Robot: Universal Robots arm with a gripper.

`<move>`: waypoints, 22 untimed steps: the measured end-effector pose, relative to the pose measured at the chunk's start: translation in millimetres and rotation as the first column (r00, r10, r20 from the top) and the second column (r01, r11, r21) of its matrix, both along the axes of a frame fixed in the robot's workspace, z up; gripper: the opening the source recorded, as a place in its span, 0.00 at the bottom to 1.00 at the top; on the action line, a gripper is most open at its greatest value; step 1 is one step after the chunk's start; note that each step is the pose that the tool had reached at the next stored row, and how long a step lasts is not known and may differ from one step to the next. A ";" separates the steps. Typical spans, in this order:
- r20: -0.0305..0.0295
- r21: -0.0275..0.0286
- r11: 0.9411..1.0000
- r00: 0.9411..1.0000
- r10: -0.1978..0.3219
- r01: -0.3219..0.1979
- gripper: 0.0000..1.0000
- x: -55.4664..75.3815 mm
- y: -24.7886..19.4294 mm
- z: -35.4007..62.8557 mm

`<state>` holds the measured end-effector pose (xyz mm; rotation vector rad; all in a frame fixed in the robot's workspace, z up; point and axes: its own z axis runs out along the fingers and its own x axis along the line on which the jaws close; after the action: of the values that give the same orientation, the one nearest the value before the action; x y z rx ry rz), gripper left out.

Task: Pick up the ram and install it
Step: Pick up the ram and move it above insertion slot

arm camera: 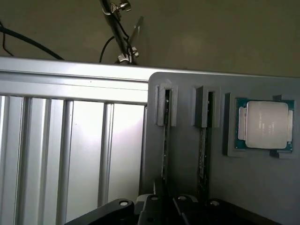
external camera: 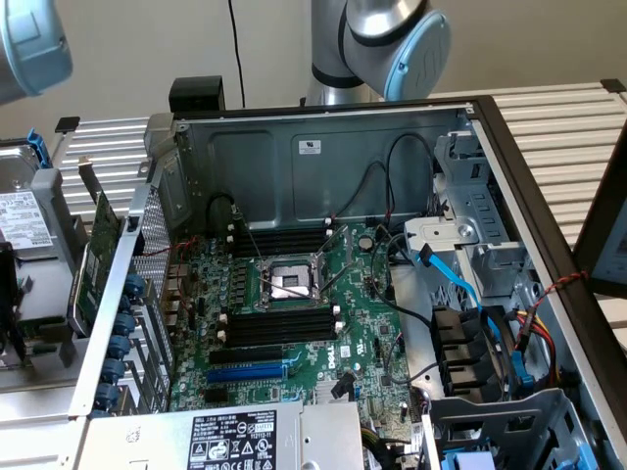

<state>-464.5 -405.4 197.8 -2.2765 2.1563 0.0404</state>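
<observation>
Looking through the wrist camera, you find the gripper (arm camera: pixel 165 208) as a cluster of black parts with screw heads close over the grey holder (arm camera: pixel 262 187), in line with the ram (arm camera: pixel 166 140). The ram stands on edge in a narrow slot of that holder, the slot farther from the processor (arm camera: pixel 266 124), so it shows to you as a thin dark strip running along the slot. A second stick (arm camera: pixel 203 140) stands the same way in the neighbouring slot, between the ram and the processor, which lies flat in its own square recess with its metal lid facing you. You cannot tell whether the gripper is spread, pressed together or pinching the ram, because its black body covers the place where it meets the slot. The holder rests on the slatted table (arm camera: pixel 70 154), and a thin black cable (arm camera: pixel 108 47) hangs beyond the table's edge. In the exterior view you see the computer case (external camera: pixel 323 157) lying open with the motherboard (external camera: pixel 358 338) inside. Black memory slots (external camera: pixel 279 326) run on both sides of the processor socket (external camera: pixel 289 282). The arm (external camera: pixel 377 39) rises behind the case. On the exterior view's left, outside the case, a hard drive (external camera: pixel 24 220) and a green expansion card (external camera: pixel 103 235) stand near each other.
</observation>
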 end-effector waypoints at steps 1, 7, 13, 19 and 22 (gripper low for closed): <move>0.000 0.000 1.000 1.000 0.000 0.000 0.13 -0.2 -0.1 3.0; 0.000 0.000 1.000 1.000 0.000 0.000 0.13 -0.6 -1.0 30.5; 0.000 0.000 1.000 1.000 0.000 0.000 0.13 -0.6 -3.5 57.8; 0.000 0.000 1.000 1.000 0.003 -0.003 0.13 4.5 -11.6 85.0; -0.001 0.000 1.000 1.000 0.005 -0.005 0.13 9.5 -15.8 98.5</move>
<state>-455.0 -421.2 296.2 -2.2825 2.1507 0.0414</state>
